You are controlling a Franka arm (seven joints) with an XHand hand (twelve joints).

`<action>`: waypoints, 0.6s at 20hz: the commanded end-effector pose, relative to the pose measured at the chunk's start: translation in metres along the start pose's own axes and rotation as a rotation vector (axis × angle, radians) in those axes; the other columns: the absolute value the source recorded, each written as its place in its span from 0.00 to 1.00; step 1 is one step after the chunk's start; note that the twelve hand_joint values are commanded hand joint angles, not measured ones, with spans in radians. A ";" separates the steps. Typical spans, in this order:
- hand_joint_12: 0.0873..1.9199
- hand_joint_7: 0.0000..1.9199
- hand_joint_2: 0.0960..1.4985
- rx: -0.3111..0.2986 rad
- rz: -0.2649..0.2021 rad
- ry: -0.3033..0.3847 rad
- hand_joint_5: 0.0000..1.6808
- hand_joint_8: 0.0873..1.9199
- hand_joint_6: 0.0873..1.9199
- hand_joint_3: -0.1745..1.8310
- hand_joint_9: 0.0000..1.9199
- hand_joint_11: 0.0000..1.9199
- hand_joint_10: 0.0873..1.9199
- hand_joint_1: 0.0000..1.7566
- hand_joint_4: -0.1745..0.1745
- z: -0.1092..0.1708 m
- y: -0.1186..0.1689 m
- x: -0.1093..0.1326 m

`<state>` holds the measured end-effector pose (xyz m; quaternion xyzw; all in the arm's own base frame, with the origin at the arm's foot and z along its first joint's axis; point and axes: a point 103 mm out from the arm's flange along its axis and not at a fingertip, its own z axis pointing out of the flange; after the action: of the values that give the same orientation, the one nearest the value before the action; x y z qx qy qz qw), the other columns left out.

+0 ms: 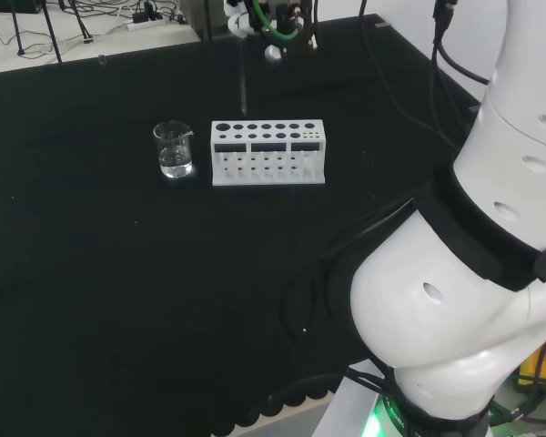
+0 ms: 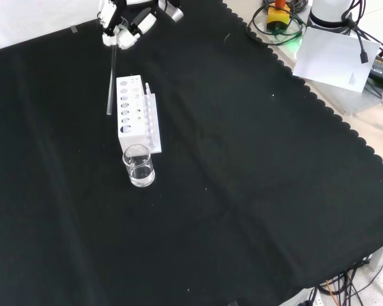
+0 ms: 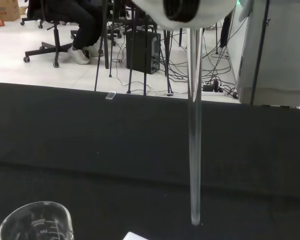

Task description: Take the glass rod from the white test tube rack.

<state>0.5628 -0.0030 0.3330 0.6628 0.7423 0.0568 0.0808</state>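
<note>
One glass rod (image 2: 110, 80) hangs nearly upright in the air, pinched at its top end by the curled fingers of the hand (image 2: 129, 25) at the far edge of the front view. Its lower tip is clear of the white test tube rack (image 2: 134, 111), hanging just to the left of the rack's far end in that view and touching nothing. In the wrist view the rod (image 3: 194, 125) runs down from the blurred white hand (image 3: 182, 12) to a free tip over the black cloth (image 3: 90, 145). In the head view it shows as a thin grey line (image 1: 242, 86) above and behind the rack (image 1: 267, 151).

There is one rack, with two rows of round holes in its top (no tubes are plainly visible in them). One clear glass beaker (image 2: 138, 166) stands just beside the rack's near end in the front view, apart from it, with a little clear liquid at the bottom; in the head view the beaker (image 1: 174, 149) is to the rack's left.
</note>
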 end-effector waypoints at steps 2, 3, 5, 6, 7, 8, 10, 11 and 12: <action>0.56 0.60 0.64 0.041 0.006 0.000 0.68 0.52 0.20 0.15 0.82 0.74 0.47 0.74 0.00 -0.054 -0.033 0.007; 0.56 0.60 0.64 0.037 0.004 0.000 0.68 0.52 0.20 0.15 0.82 0.74 0.47 0.74 0.00 -0.060 -0.037 0.007; 0.56 0.60 0.64 0.031 0.000 0.000 0.68 0.52 0.20 0.15 0.83 0.74 0.47 0.74 0.00 -0.067 -0.042 0.006; 0.56 0.60 0.64 0.024 -0.007 -0.001 0.68 0.52 0.20 0.15 0.83 0.74 0.47 0.74 0.00 -0.071 -0.046 0.007; 0.56 0.60 0.64 0.021 -0.011 -0.004 0.68 0.52 0.20 0.15 0.83 0.74 0.47 0.74 0.00 -0.072 -0.048 0.007; 0.56 0.60 0.64 0.023 -0.014 -0.005 0.68 0.52 0.20 0.15 0.83 0.74 0.47 0.74 0.00 -0.072 -0.047 0.010; 0.56 0.60 0.64 0.019 -0.016 -0.002 0.68 0.52 0.20 0.15 0.83 0.74 0.47 0.74 0.00 -0.076 -0.050 0.009; 0.56 0.60 0.64 0.016 -0.016 0.001 0.68 0.52 0.20 0.15 0.83 0.74 0.47 0.74 0.00 -0.077 -0.052 0.008; 0.56 0.60 0.64 0.016 -0.015 0.002 0.68 0.52 0.20 0.15 0.83 0.74 0.47 0.74 0.00 -0.078 -0.052 0.007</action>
<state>0.5056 0.0008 0.3977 0.6603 0.7448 0.0533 0.0797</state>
